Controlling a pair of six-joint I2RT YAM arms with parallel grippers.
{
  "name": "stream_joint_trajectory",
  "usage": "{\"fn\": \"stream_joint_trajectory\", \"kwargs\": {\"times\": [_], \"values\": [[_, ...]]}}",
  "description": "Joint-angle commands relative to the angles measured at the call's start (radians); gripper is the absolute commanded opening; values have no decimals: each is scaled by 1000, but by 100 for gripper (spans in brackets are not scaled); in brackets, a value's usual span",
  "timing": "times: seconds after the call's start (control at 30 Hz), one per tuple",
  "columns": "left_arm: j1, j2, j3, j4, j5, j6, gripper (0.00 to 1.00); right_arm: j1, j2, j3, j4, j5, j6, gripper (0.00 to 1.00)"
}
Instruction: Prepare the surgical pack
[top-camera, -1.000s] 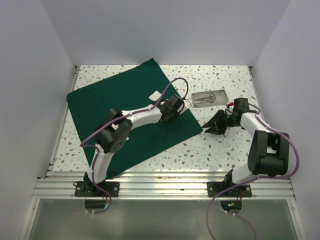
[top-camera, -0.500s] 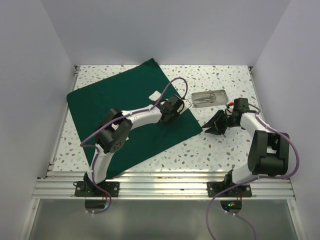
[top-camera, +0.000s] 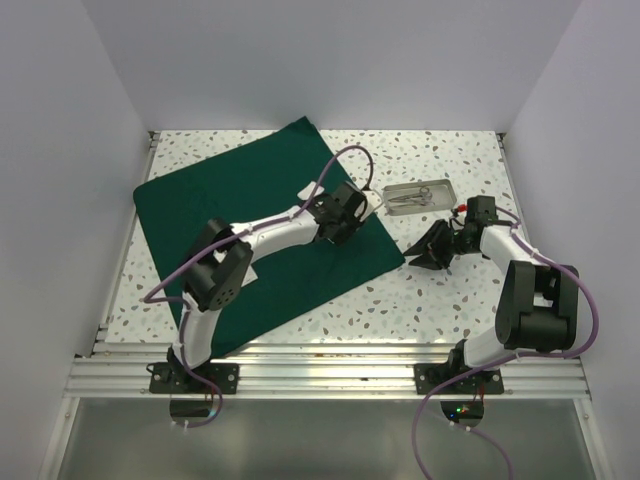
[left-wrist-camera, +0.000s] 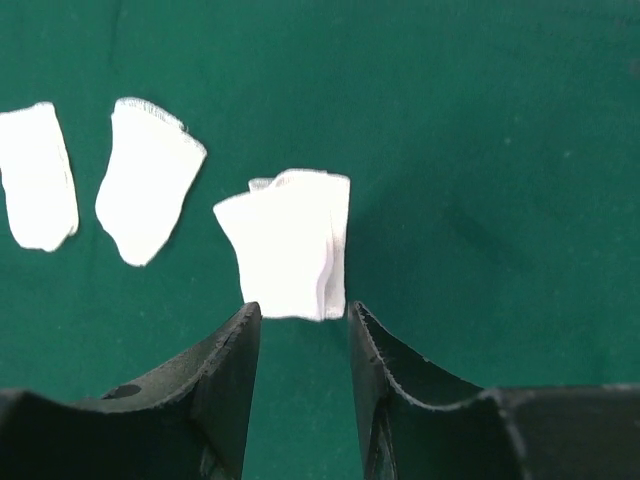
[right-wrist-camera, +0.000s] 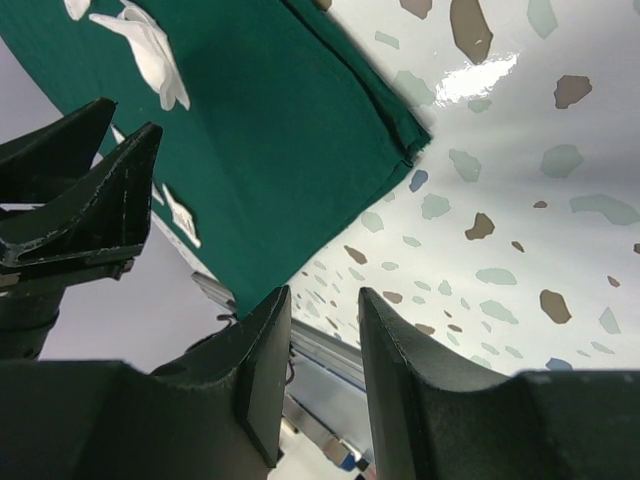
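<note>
Speckled table runs under both your arms. Your left gripper hangs over the green cloth, which lies spread on the table's left half. Its fingers are parted with nothing between them. A white gauze pad lies just past the tips, with two more pads to its left. Your right gripper sits low over bare table beside the cloth's corner, fingers slightly apart and empty. Near it, off the cloth, stands the steel tray holding scissors.
</note>
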Motion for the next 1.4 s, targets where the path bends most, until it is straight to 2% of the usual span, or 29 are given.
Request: {"fn": "stream_joint_trajectory", "kwargs": {"times": [0.0, 0.2, 0.93, 1.1, 1.17, 1.37], "values": [[0, 26, 78, -16, 12, -23, 44, 5, 4, 2, 19, -21, -9, 38], [0, 93, 111, -22, -6, -33, 45, 5, 2, 5, 13, -19, -11, 38], [0, 146, 88, 24, -34, -3, 45, 6, 5, 2, 18, -19, -9, 38], [0, 161, 90, 16, -15, -6, 38, 8, 7, 5, 19, -19, -8, 38], [1, 164, 91, 12, -9, -14, 30, 8, 7, 7, 19, -19, -8, 38], [9, 158, 84, 2, 0, -22, 20, 12, 4, 10, 19, -19, -9, 38]]}}
